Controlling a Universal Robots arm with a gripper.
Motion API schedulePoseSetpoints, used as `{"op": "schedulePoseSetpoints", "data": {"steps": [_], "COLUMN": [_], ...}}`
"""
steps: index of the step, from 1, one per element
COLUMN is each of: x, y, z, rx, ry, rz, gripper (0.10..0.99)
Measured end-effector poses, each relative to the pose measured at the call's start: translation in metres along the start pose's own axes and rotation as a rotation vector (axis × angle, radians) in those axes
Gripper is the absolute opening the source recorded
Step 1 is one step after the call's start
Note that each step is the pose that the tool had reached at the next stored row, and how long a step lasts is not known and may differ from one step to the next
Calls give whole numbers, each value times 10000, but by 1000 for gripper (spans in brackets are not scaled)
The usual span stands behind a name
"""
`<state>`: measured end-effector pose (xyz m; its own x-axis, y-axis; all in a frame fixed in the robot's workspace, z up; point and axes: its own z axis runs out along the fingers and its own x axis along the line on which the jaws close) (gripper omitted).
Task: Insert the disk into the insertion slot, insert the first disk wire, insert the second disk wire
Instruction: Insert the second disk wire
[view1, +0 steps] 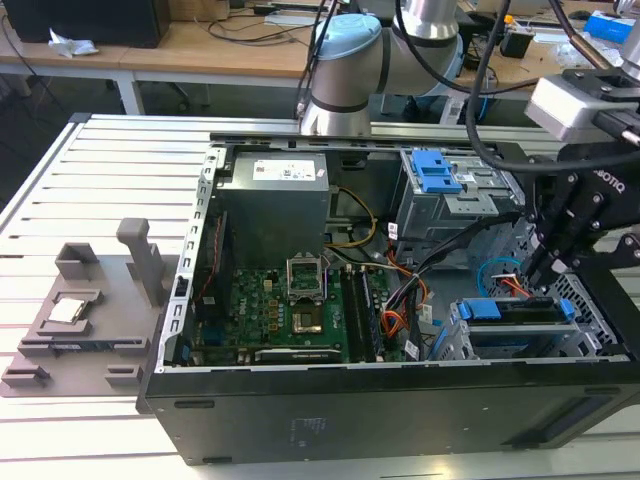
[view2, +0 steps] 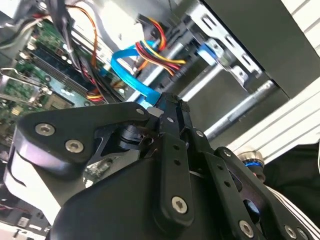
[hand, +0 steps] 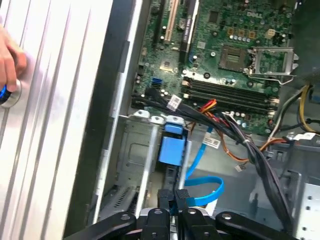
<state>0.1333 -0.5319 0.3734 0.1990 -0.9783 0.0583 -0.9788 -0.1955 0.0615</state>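
Gripper (hand: 174, 196) clenched, apparently pinching the end of a flat blue cable (hand: 205, 192) between near-closed fingers (hand: 181, 197), though the contact itself is half hidden. Hovering right over the insertion slot (view1: 455, 340) at the case's corner on the exterior view's right. Disk (view1: 520, 312) already seated there, blue carrier showing, long axis along the case front, directly below the claw.

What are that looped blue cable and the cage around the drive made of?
The blue cable looks like flexible, glossy plastic: it is flat, ribbon-like and bends into a loop. The drive cage appears to be bare sheet metal: silver-grey, folded, with punched holes.
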Motion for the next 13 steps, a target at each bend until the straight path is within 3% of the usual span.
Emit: {"op": "schedulePoseSetpoints", "data": {"steps": [3,8,13], "x": [69,98,100], "y": [13,36,38], "z": [37,101,107], "rx": [0,0,0], "ry": [-1,1,0], "rz": [1,0,1], "gripper": [165,165,165]}}
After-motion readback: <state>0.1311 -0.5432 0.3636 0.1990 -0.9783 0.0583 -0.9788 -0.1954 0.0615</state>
